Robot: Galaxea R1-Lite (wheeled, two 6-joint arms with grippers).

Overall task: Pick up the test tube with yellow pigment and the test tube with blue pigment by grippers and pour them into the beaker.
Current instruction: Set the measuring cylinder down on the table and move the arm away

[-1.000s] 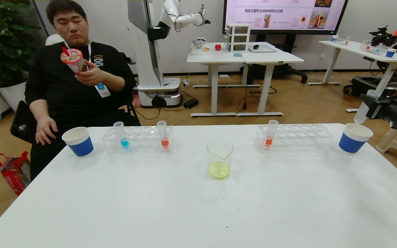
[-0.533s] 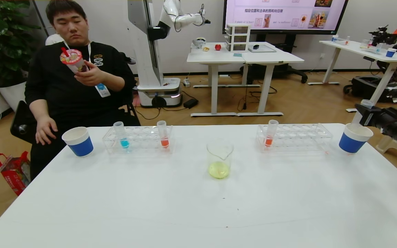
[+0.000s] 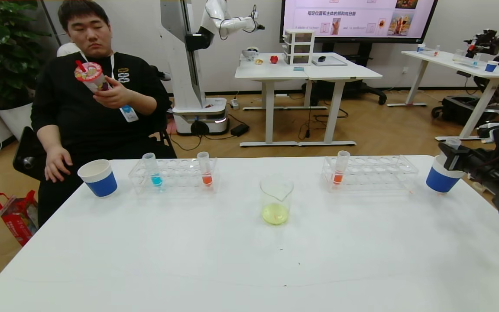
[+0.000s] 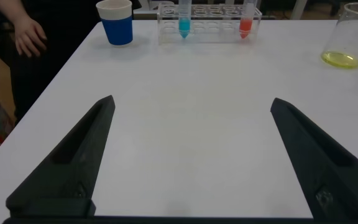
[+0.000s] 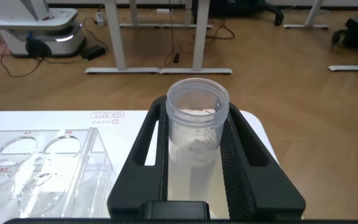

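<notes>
from my seat: big white table [image 3: 189, 260], a guy sits at its far left corner. right gripper [image 5: 197, 146] at the far right edge pinches the emptied test tube with yellow pigment [image 5: 197, 124] over a blue cup [image 3: 440, 180]. beaker [image 3: 276, 201] mid-table, test tube with blue pigment [image 3: 152, 169] racked far left. left gripper [image 4: 191, 155] gapes wide.

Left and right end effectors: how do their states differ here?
The left end effector is open and empty over bare table; the right end effector is shut on a clear empty test tube, above the right blue cup. Both are black two-finger claws.
</notes>
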